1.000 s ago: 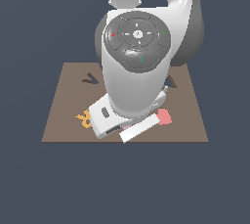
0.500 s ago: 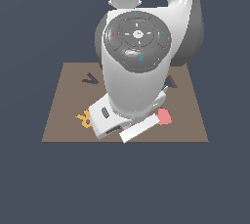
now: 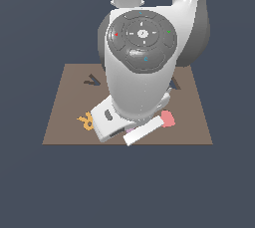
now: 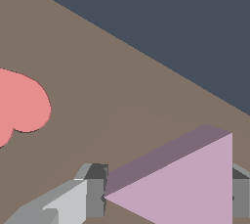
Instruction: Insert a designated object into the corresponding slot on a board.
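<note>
Low over the board point(image 3: 64, 122), end effector point(image 4: 168, 197) astride triangle point(image 4: 190, 189).

A pink heart point(image 3: 169, 118) and an orange letter R point(image 3: 85, 120) lie flat, well apart.

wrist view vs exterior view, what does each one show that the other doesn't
Only the wrist view shows the lilac triangle sitting between the gripper fingers, which stand at its tip and its far edge. Only the exterior view shows the arm, an orange letter piece and dark recesses, with the arm hiding the fingers. Both show the brown board and the pink heart.
</note>
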`<state>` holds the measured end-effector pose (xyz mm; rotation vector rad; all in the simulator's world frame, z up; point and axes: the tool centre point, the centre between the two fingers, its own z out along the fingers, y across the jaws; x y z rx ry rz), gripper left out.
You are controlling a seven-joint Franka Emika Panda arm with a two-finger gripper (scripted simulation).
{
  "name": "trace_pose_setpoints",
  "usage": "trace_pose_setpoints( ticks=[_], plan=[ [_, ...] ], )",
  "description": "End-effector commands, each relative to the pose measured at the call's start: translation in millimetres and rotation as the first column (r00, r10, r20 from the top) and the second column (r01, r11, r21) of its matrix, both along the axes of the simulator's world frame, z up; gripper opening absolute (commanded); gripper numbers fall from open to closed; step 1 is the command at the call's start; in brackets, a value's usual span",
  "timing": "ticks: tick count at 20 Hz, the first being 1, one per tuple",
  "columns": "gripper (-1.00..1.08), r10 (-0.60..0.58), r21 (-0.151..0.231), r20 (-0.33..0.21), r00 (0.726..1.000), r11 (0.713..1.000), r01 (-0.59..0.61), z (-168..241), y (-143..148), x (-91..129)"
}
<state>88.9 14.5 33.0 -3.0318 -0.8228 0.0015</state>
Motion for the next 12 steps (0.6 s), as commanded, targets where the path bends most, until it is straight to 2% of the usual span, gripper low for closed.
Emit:
trace_pose_setpoints(
  ticks=[1,7,12],
  plan=[
    [-1.0,0.021,0.0,0.0,1.0,1.0,-0.021,0,2,1],
    [-1.0,0.12,0.0,0.001,0.993,0.993,-0.12,1,10,7],
    [-1.0,0.246,0.0,0.001,0.969,0.969,-0.246,1,20,13]
  ],
)
